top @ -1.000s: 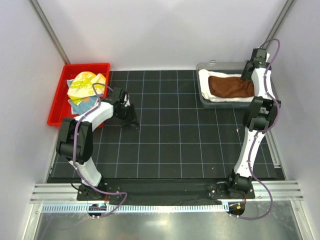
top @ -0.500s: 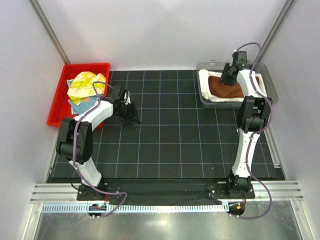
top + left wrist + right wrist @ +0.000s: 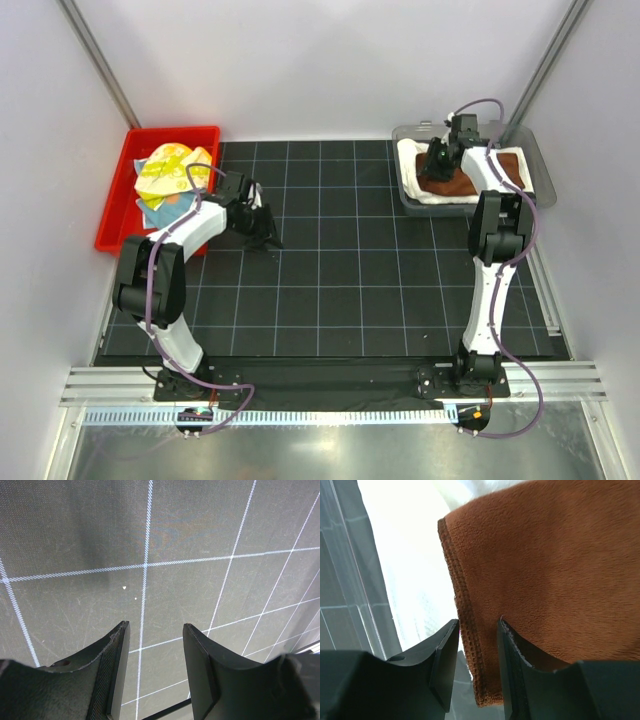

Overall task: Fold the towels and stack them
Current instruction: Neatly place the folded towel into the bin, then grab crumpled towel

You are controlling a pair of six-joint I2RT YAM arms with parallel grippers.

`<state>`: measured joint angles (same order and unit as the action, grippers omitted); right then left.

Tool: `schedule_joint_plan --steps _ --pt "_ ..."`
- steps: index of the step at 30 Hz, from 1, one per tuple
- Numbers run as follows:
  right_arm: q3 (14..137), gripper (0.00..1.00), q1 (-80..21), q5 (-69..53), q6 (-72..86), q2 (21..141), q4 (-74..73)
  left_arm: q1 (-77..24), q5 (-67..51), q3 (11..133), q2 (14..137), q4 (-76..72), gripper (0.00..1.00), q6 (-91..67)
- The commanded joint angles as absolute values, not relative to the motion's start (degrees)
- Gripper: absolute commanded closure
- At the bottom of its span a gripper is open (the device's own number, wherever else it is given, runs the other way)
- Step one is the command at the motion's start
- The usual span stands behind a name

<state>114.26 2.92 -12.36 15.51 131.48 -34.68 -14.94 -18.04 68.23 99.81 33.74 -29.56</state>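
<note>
At the far-right corner of the black gridded worktop [image 3: 380,290], our right pincer [image 3: 477,622] is part open around the hem of the square rust-brown cloth towel [image 3: 550,555]; left pincer [image 3: 155,625] spread, well apart.

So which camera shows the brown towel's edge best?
Right wrist: the brown towel's stitched hem fills the frame, running down between the fingers. The top view shows the towel small, in the tray, partly behind the right arm. The left wrist sees only the mat.
</note>
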Motion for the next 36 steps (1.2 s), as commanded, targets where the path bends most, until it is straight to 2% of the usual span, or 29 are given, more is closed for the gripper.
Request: schedule_joint_plan --steps 1,14,18,20,21,22,23,24,25,29,32,36 --pt "112.5 0.57 1.8 -15.0 16.8 128.1 -31.3 -15.6 -19.5 70.0 97.6 33.4 0.5 -29.8" --pt "112.5 0.57 0.0 -16.6 15.8 126.3 -30.8 -17.2 -18.9 69.9 97.8 33.1 0.5 -30.3" --pt "113.1 0.5 0.0 -14.5 14.8 125.0 -32.0 -17.2 -18.2 70.9 97.9 33.7 0.5 -30.2" --pt "113.8 0.42 0.0 -13.1 14.2 122.9 -33.3 -17.2 -16.8 73.6 97.2 34.5 0.5 -30.0" --pt "114.3 0.36 0.0 -11.4 13.8 121.9 -33.9 -17.2 -15.5 74.9 96.9 35.0 0.49 -29.4" --pt "114.8 0.23 0.0 -10.9 13.5 120.9 -35.1 -17.2 -11.4 76.3 96.8 36.3 0.49 -28.9" --pt "115.6 0.2 0.0 -10.7 13.5 120.0 -35.9 -17.0 -9.6 80.5 96.6 37.4 0.49 -28.4" --pt "116.1 0.13 0.0 -11.2 13.6 117.7 -37.7 -16.6 -6.9 82.8 96.7 38.8 0.48 -26.8" --pt "116.6 0.01 0.0 -11.2 14.0 116.6 -38.8 -16.4 -1.5 85.5 96.7 41.5 0.47 -25.8" --pt "111.0 0.0 -3.9 -10.5 17.2 107.0 -40.1 -13.7 13.1 94.0 96.1 43.9 0.41 -22.5" --pt "103.4 0.0 -8.1 -9.7 19.7 99.0 -39.0 -8.6 17.3 97.0 96.5 43.9 0.38 -21.1" --pt "91.1 0.0 -15.0 -11.5 22.8 89.2 -34.8 -0.6 16.5 98.2 99.6 42.0 0.36 -20.0"
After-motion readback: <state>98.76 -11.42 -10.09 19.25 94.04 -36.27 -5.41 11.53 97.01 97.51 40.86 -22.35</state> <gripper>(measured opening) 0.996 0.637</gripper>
